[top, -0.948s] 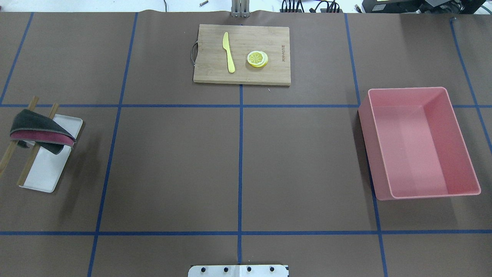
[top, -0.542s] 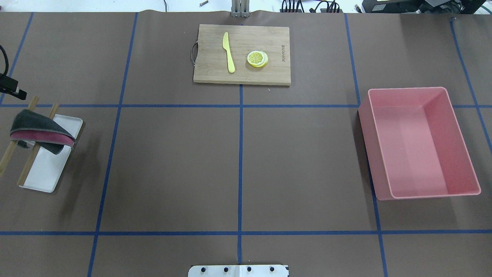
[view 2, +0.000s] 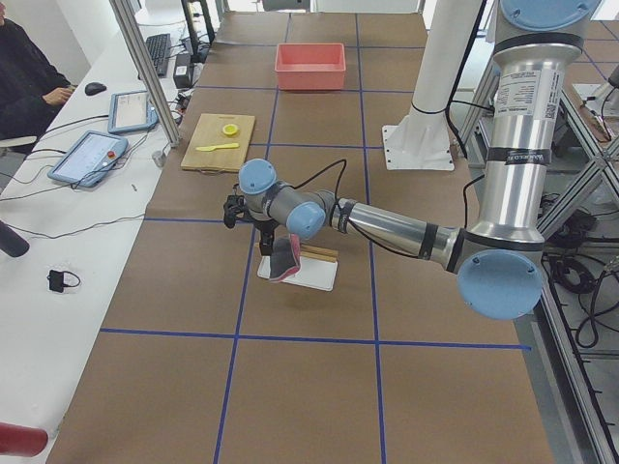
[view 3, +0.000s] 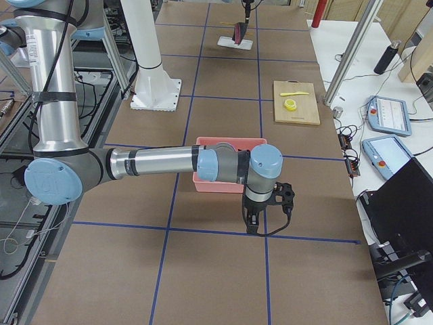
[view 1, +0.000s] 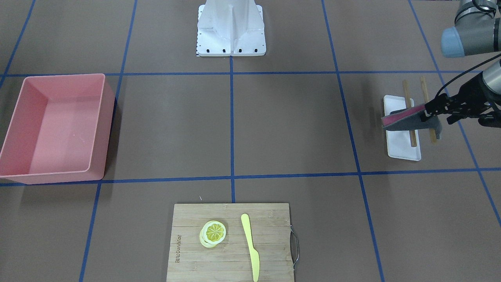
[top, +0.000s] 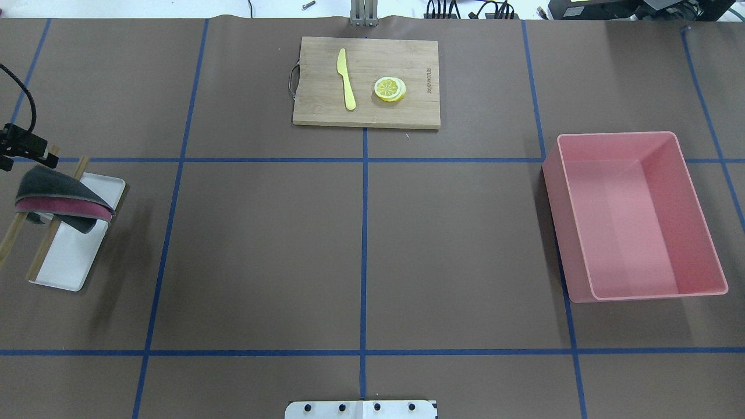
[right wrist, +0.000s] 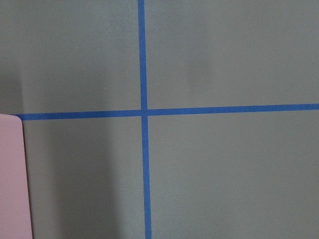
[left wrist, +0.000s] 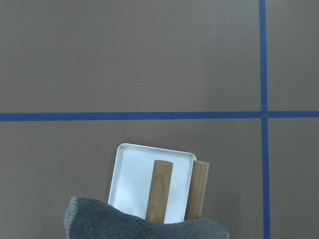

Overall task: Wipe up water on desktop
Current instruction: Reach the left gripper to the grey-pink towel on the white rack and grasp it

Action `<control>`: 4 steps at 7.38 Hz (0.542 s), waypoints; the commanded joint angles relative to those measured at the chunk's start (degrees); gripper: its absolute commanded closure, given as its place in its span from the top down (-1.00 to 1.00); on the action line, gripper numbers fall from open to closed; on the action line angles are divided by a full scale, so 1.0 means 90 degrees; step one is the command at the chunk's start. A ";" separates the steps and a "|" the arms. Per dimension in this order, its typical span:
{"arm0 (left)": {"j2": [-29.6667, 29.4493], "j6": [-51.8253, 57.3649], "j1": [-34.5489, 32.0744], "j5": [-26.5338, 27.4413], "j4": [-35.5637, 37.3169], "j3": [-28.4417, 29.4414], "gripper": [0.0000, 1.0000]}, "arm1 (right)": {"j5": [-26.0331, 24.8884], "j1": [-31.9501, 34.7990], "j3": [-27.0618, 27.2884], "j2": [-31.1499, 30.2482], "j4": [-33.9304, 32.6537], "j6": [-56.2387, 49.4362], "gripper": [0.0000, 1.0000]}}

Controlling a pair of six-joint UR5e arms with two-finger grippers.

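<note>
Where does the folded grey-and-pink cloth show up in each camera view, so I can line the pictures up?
Front-facing: cloth at the right, mid-height.
Overhead: cloth at far left, mid-height.
Exterior left: cloth at centre, below the near arm.
Exterior right: cloth at the top, far end.
Left wrist: cloth at bottom edge.
Right wrist: not in it.
Shared landmark: the white tray beneath it.

Desktop fills nearly the whole frame, matte grey-brown. Two blue lines on it: vert. tape line runs top to bottom, just left of centre; horiz. tape line runs edge to edge at approx. mid-height. They cross slightly left of centre. At lower left edge: a strip of pink container w/ rounded corner reaching up to the horiz. line. Soft shadow darkens the surface right beside it.
</note>
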 commanded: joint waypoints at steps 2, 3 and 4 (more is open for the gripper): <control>0.0194 0.0032 0.0075 0.0000 -0.0008 -0.0016 0.67 | -0.0001 -0.0039 -0.0004 0.0013 0.0008 0.0004 1.00; 0.0242 0.0032 0.0075 0.0000 -0.0008 -0.0055 0.30 | -0.0001 -0.0049 0.0006 0.0023 0.0008 0.0004 1.00; 0.0243 0.0032 0.0075 0.0000 -0.0008 -0.0094 -0.01 | -0.0001 -0.0088 0.0025 0.0023 0.0008 0.0004 1.00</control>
